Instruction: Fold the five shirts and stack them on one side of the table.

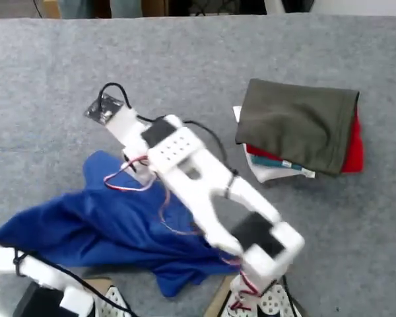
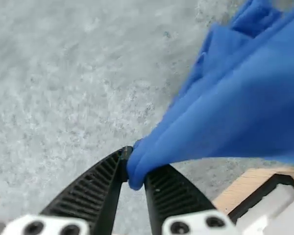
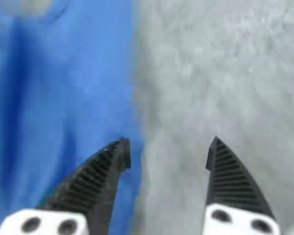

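The left fingers [image 2: 100,183] are closed on a bunched edge of the blue shirt [image 2: 235,107]. The right fingers [image 3: 100,171] are spread apart, one over the shirt's edge, one over the grey tabletop [image 3: 210,73]. The shirt lies crumpled, well apart from the stack of folded shirts [image 1: 297,125]

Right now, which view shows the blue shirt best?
High view: nearly the whole shirt, crumpled. Left wrist view shows a corner pinched in the left gripper; right wrist view, an edge by the open right gripper.

Blue shirt [image 1: 109,224] crumpled; folded stack [image 1: 297,122] well apart
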### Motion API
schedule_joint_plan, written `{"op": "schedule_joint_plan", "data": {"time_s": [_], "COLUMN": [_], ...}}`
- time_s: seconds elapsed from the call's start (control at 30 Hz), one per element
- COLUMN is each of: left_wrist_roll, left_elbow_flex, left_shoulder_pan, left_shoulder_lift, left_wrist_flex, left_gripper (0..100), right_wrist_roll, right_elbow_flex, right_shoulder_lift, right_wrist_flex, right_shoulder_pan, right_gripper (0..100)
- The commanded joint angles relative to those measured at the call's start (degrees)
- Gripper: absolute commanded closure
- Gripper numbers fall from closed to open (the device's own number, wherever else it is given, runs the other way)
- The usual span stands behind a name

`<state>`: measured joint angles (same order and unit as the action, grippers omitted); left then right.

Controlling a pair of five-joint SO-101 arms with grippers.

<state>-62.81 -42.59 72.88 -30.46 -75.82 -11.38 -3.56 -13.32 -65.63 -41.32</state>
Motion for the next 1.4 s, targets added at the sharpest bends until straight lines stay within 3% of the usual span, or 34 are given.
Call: {"op": "schedule_joint_plan", "data": {"time_s": [0.0, 0.23, 0.47, 0.7, 0.83, 1.07, 1.37], "left_wrist_roll": [-3.34, -18.11, -26.81, -27.16, -27.25, -27.25, -26.9], "left_elbow_flex": [5.23, 16.57, 25.54, 25.19, 22.9, 20.53, 18.51], "left_shoulder_pan": [5.76, 18.24, 25.8, 26.24, 25.98, 25.98, 25.89], "left_shoulder_lift": [-1.76, -1.76, -1.23, -1.23, -1.67, -1.23, -1.76], "left_wrist_flex": [-0.79, -10.2, -11.08, -11.16, -11.08, -10.64, -11.08], "left_gripper": [97, 97, 97, 97, 97, 97, 97], "right_wrist_roll": [6.42, 9.23, 8.44, 0.53, 1.23, 6.24, 14.42], "right_elbow_flex": [9.19, 21.67, 29.32, 45.23, 53.67, 59.74, 74.24], "right_shoulder_lift": [-7.69, -18.33, -23.08, -23.34, -24.22, -33.1, -46.46], "right_wrist_flex": [2.9, -8.18, -18.46, -31.74, -31.65, -24.79, -27.78], "right_shoulder_pan": [-1.58, -9.14, -13.54, -10.81, -8.97, -10.73, -11.34], "right_gripper": [73.7, 73.7, 73.7, 73.7, 73.7, 73.7, 73.7]}}
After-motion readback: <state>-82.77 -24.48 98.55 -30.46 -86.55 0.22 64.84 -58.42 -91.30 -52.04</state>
